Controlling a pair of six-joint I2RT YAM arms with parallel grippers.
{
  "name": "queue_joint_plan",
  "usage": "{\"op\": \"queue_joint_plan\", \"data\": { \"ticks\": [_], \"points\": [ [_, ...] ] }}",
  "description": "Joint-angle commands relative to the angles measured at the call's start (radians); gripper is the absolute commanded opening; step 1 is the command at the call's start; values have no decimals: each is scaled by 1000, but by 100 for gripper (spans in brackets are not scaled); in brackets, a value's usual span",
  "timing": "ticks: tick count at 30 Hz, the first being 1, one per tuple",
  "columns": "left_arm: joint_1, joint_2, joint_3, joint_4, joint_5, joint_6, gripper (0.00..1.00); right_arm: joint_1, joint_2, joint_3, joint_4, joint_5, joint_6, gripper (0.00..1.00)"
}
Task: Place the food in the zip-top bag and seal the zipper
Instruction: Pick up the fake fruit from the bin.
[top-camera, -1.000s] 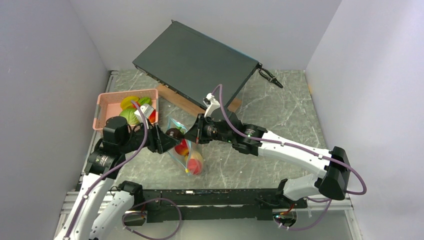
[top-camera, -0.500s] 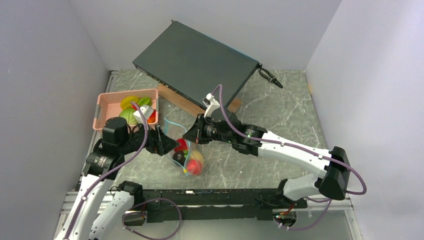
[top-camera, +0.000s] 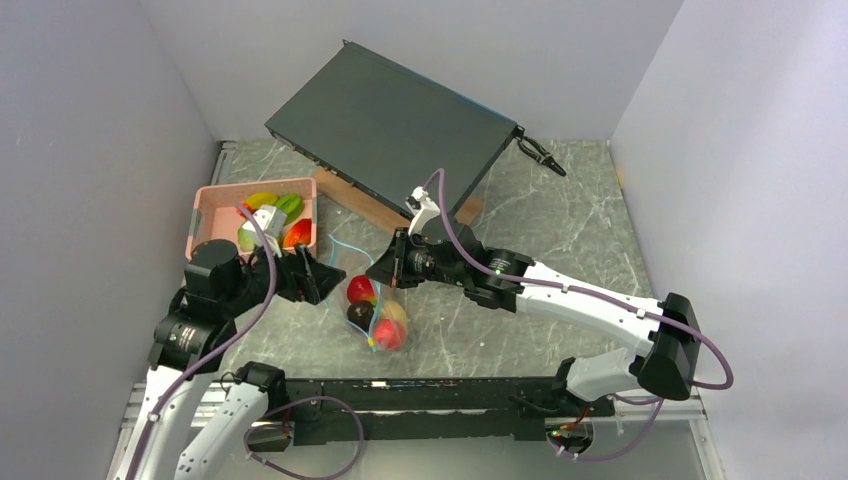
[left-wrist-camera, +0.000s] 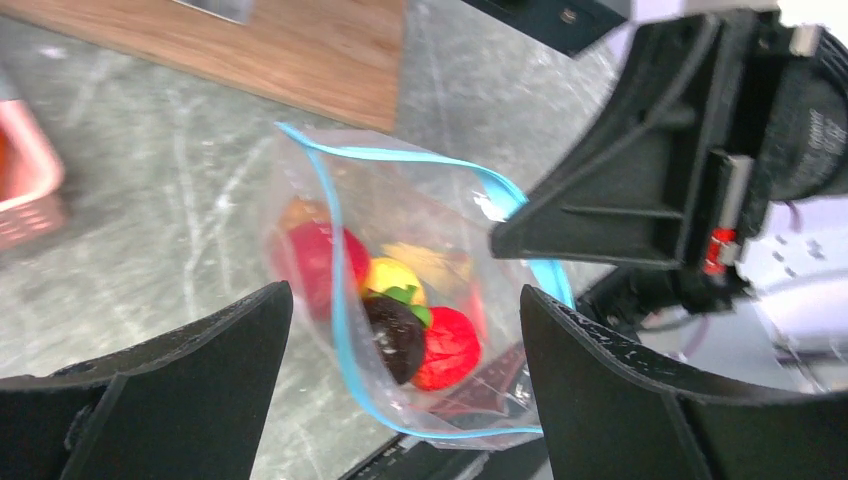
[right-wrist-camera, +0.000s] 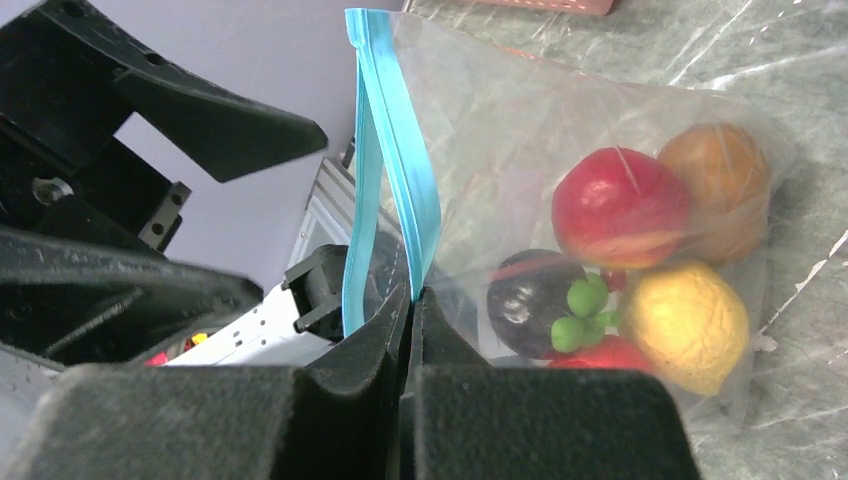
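The clear zip-top bag (top-camera: 368, 305) hangs mouth-up at the table's middle, its lower end on the marble. Inside lie food pieces: red (right-wrist-camera: 620, 205), orange (right-wrist-camera: 715, 175), yellow (right-wrist-camera: 685, 325) and a dark purple one with a green cap (right-wrist-camera: 525, 300). My right gripper (top-camera: 386, 268) is shut on the far side of the teal zipper (right-wrist-camera: 385, 150), holding the mouth apart. To the bag's left, my left gripper (top-camera: 325, 280) stands open and empty, facing the mouth (left-wrist-camera: 403, 300). More food (top-camera: 262, 199) remains in the pink basket.
The pink basket (top-camera: 203, 215) sits at the left wall, behind my left arm. A dark flat box (top-camera: 390, 125) leans on a wooden block (top-camera: 350, 200) at the back. A black tool (top-camera: 540, 155) lies at the back right.
My left gripper opened and let the dark purple piece fall into the bag, then drew back to the left. The right gripper kept its hold without moving.
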Motion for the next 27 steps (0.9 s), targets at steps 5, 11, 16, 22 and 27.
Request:
{"op": "queue_joint_plan", "data": {
  "ticks": [5, 11, 16, 22, 27],
  "points": [
    [-3, -89, 66, -132, -618, -116, 95, -2, -26, 22, 40, -10, -13, 0],
    [-3, -172, -12, -132, -911, -244, 100, -2, -26, 21, 41, -13, -18, 0],
    [-2, -94, -26, -132, -975, -238, 100, -2, -24, 23, 35, -21, -17, 0],
    [13, 76, -9, -40, -986, -197, 100, -1, -29, 13, 45, -20, -9, 0],
    [154, 199, 27, 89, -738, -109, 100, -1, -34, 16, 29, -20, -14, 0]
  ]
}}
